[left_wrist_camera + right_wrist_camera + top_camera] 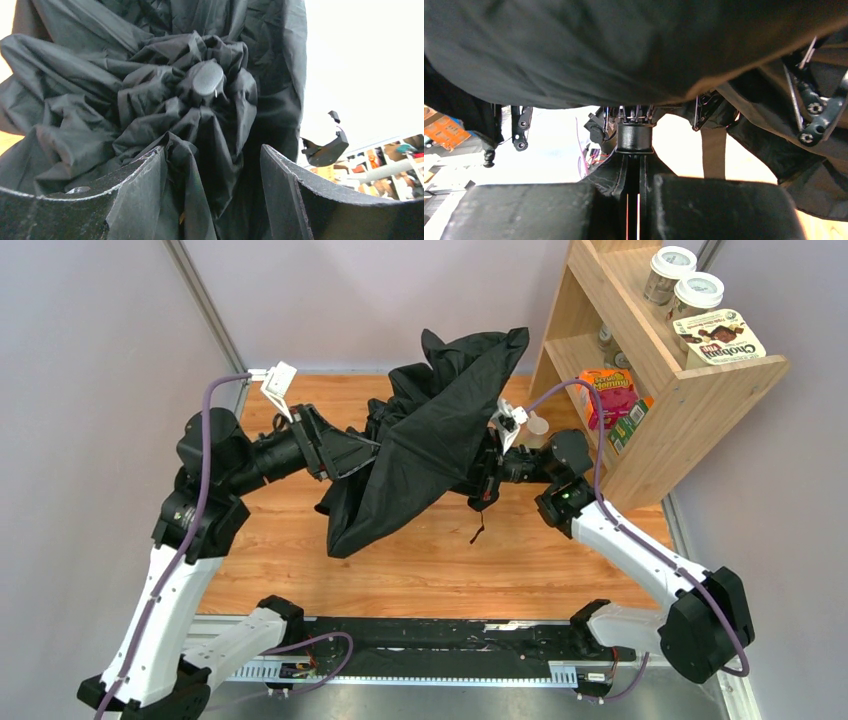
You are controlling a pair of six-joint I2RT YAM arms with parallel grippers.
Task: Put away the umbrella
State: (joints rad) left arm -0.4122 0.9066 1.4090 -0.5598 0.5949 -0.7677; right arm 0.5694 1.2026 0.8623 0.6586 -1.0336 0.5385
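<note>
Centrally, mid-frame: black umbrella half-collapsed, limp, light, slippery fabric. Right gripper clenched on stiff shaft, best hold. Left gripper spread wide around bunched canopy at top cap.

The umbrella is matte black all over. The table is warm orange wood grain, the far-right shelf pale wood, holding an orange-pink box.
</note>
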